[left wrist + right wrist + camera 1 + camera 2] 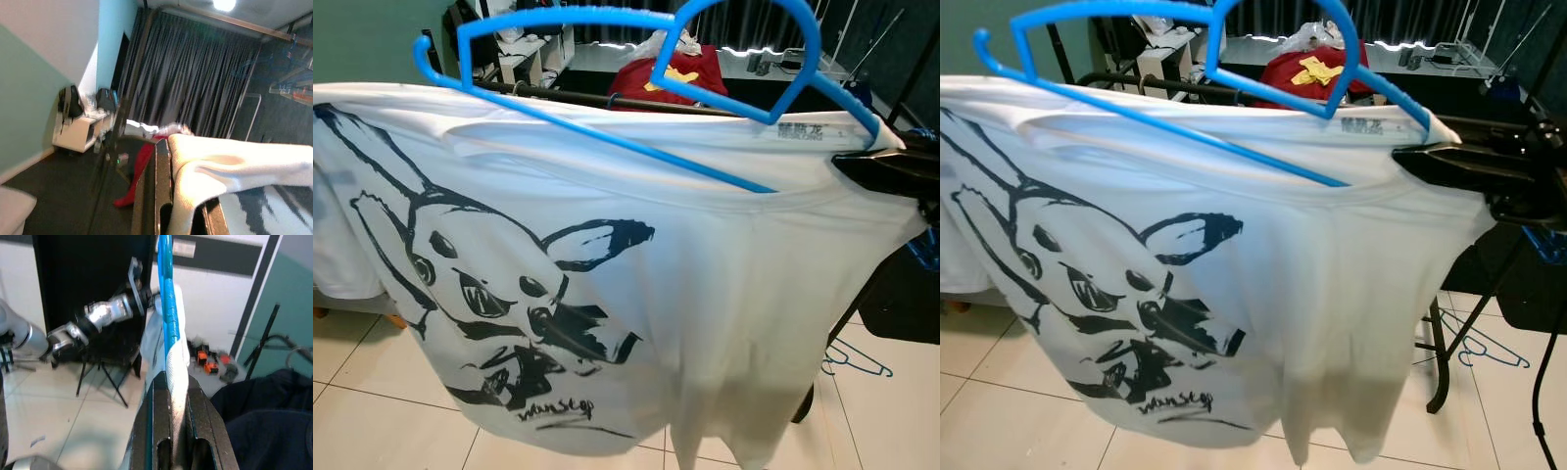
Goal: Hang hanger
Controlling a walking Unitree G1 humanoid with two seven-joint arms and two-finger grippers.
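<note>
So the white shirt [705,284] with the black cartoon print was stretched wide right up front, held between both arms. The right gripper [1449,162] had its jaws clamped on the shirt's shoulder edge together with the blue hanger [636,93]; in the right wrist view you could see fabric and blue plastic pinched between the black fingers [205,431]. The left gripper [181,215] had its jaws clamped on the shirt's other edge.

The hanger sat tilted along the top of the shirt, one arm tucked under the collar, its hook sticking up above the fabric.

Just behind ran a dark rail [607,98], which the hook wasn't on. Past that lay a red garment [671,78] with yellow on it, then a white shelf [524,59] and dark curtains [195,83]. Another blue hanger [1489,348] lay on the tiled floor [372,421] to the right.
</note>
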